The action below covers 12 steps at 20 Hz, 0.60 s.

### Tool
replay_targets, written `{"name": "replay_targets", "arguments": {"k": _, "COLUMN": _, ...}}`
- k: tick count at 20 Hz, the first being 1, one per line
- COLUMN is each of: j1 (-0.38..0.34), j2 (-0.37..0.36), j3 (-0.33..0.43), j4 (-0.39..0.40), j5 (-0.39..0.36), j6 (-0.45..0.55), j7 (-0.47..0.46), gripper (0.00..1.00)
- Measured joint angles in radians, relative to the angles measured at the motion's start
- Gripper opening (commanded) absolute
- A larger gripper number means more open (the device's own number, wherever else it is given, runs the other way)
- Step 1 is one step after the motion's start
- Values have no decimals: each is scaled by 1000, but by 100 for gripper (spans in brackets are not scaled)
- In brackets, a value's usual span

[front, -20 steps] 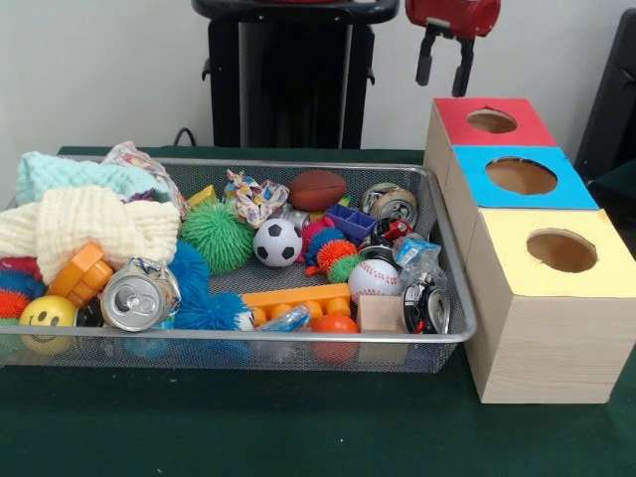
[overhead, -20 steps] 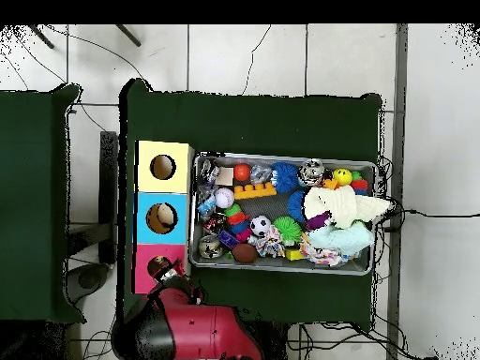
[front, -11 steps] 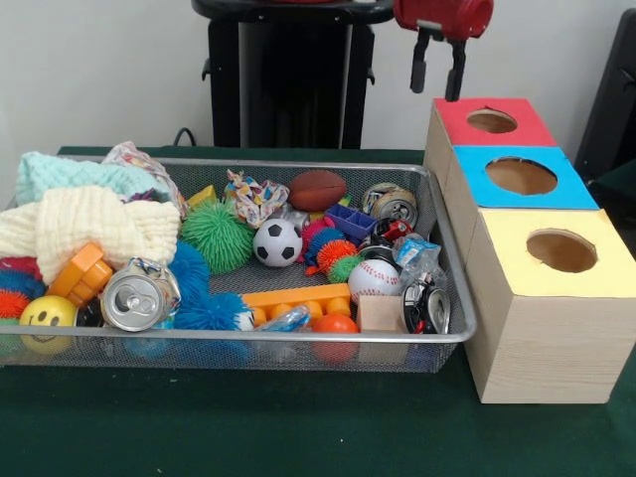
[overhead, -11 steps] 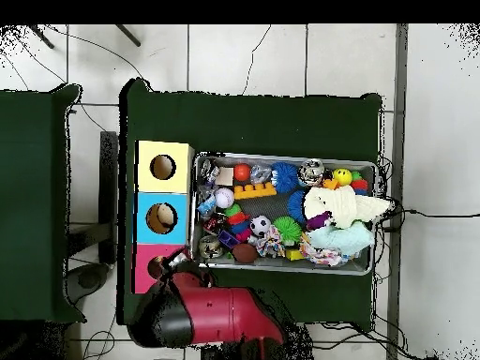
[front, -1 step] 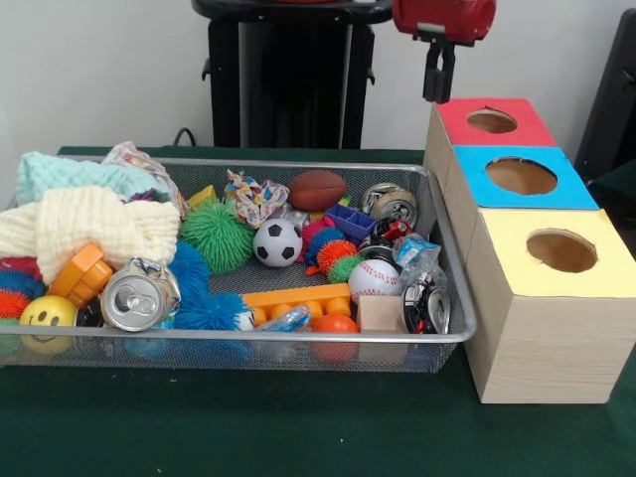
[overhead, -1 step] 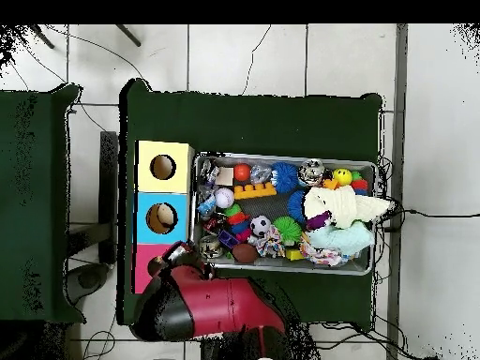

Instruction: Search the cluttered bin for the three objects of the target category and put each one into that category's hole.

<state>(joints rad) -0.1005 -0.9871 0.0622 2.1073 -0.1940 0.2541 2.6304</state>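
Note:
My gripper point(front, -1 step: 438, 91) hangs high behind the red-topped box point(front, -1 step: 457, 112), just left of its hole, with nothing seen in it. In the overhead view my gripper point(overhead, -1 step: 180, 255) sits over the red box point(overhead, -1 step: 143, 265), next to the bin's corner. The wire mesh bin point(front, -1 step: 298, 338) holds crushed cans point(front, -1 step: 132, 298) point(front, -1 step: 391, 203) point(front, -1 step: 427, 306), a soccer ball point(front, -1 step: 277, 242), a baseball point(front, -1 step: 374, 278), a brown football point(front, -1 step: 317, 189), spiky balls point(front, -1 step: 217, 236), plastic blocks point(front, -1 step: 296, 297) and cloths point(front, -1 step: 89, 224). Blue-topped point(front, -1 step: 477, 189) and yellow-topped point(front, -1 step: 512, 234) boxes stand in line with the red one.
The three boxes line the bin's right side in the front view, each with a round hole on top. Green cloth covers the table point(front, -1 step: 298, 427). A black pedestal point(front, -1 step: 288, 70) stands behind the bin. My red arm point(overhead, -1 step: 211, 309) covers the table edge in the overhead view.
My gripper has drifted slightly left and toward the front camera, near the red box. Its two fingers showed apart earlier; now they read as one dark shape. The bin's contents have not moved.

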Motion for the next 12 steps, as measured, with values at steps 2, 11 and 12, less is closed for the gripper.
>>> {"name": "replay_targets", "arguments": {"k": 2, "j1": 0, "j2": 1, "j3": 9, "j4": -8, "j5": -8, "j6": 7, "j7": 0, "gripper": 0}}
{"name": "replay_targets", "arguments": {"k": 11, "j1": -18, "j2": 2, "j3": 90, "j4": -108, "j5": -30, "j6": 149, "j7": 0, "gripper": 0}}
{"name": "replay_targets", "arguments": {"k": 12, "j1": -26, "j2": 2, "j3": 100, "j4": -117, "j5": -35, "j6": 166, "j7": 0, "gripper": 0}}
